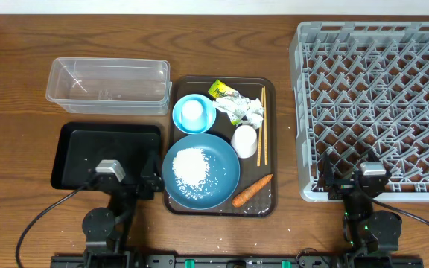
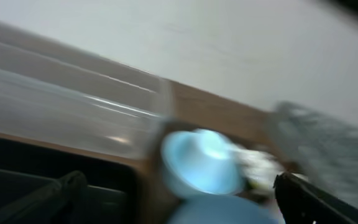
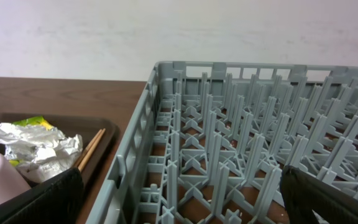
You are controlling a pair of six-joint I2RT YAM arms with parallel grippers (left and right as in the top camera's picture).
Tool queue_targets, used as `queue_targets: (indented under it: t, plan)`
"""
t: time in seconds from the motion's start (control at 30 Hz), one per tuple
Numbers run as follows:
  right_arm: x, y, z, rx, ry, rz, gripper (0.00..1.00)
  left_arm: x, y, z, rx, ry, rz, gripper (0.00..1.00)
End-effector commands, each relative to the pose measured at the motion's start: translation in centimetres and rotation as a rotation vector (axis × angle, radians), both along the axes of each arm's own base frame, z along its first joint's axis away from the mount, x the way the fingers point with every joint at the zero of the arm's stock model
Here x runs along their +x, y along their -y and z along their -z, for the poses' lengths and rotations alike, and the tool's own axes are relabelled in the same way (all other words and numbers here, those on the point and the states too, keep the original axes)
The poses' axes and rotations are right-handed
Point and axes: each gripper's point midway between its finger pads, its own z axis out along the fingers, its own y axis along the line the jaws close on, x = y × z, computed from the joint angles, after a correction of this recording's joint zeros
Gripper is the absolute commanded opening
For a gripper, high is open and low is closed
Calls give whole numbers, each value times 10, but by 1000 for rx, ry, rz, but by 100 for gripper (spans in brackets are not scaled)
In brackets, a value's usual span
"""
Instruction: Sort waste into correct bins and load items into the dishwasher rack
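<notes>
A blue plate (image 1: 226, 177) carries a heap of rice (image 1: 192, 167). Behind it a light-blue bowl (image 1: 207, 119) holds a white cup (image 1: 192, 111). Another white cup (image 1: 244, 141), chopsticks (image 1: 261, 134), a carrot (image 1: 252, 190), crumpled paper (image 1: 246, 109) and a yellow-green wrapper (image 1: 220, 91) lie nearby. The black tray (image 1: 88, 152) and clear tub (image 1: 106, 83) stand on the left, the grey rack (image 1: 378, 104) on the right. My left gripper (image 1: 125, 177) hangs open over the black tray's near right corner. My right gripper (image 1: 367, 180) is open above the rack's near edge, holding nothing.
The plate, bowl, cups and waste all sit on a dark brown serving tray (image 1: 268, 160) at the table's middle. The left wrist view is blurred, showing the bowl (image 2: 201, 162) and tub (image 2: 67, 112). The right wrist view shows rack pegs (image 3: 241, 143), paper (image 3: 33, 146) and chopsticks (image 3: 92, 149).
</notes>
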Motion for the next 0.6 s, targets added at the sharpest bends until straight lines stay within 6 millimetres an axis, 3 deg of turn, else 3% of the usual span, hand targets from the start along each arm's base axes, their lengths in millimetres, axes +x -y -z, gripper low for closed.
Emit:
queue_targets:
  t: [0.0, 0.2, 0.33, 0.57]
  plan:
    - [0, 2, 1, -15, -4, 7, 99, -19, 49, 12, -364, -167, 266, 98]
    - [0, 2, 1, -15, -4, 7, 99, -34, 70, 9, -501, -253, 397, 98]
    - [0, 2, 1, -15, -4, 7, 99, -49, 86, -12, -496, -232, 534, 98]
    - [0, 2, 1, -15, -4, 7, 99, -55, 88, -50, -445, -170, 569, 98]
